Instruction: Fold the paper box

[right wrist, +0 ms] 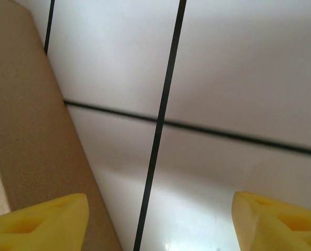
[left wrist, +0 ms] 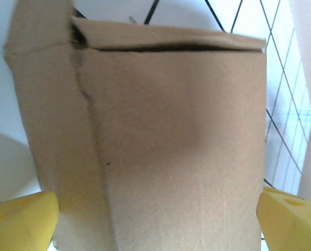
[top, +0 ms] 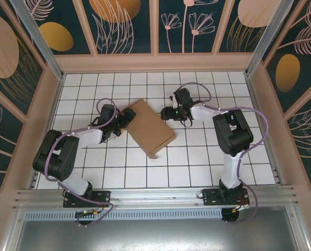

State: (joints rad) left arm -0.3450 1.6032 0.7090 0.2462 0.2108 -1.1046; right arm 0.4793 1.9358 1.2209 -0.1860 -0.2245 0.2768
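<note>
Tabletop: white tiles with a black grid, walled on three sides. One item sits directly on it, the paper box. It's brown cardboard, skewed diagonally to the grid, slightly left of centre, with tiles visible all round.

1. Left wrist view, paper box: the near end is cut off by the lower edge, between the fingers of the left gripper. The side panel runs out past the top edge. The surface is in focus. A dark slit lies under the far flap, and the inside is hidden.
2. Left gripper fingers: yellow tips alone, clipped at both lower corners. Whether they touch the paper box cannot be told.
3. Right wrist view: the paper box is a strip left of the right gripper, cut by the left edge. Its fingers are clipped below. The table lines are blurred.
4. Top view: both grippers' fingertips are too small to make out.
</note>
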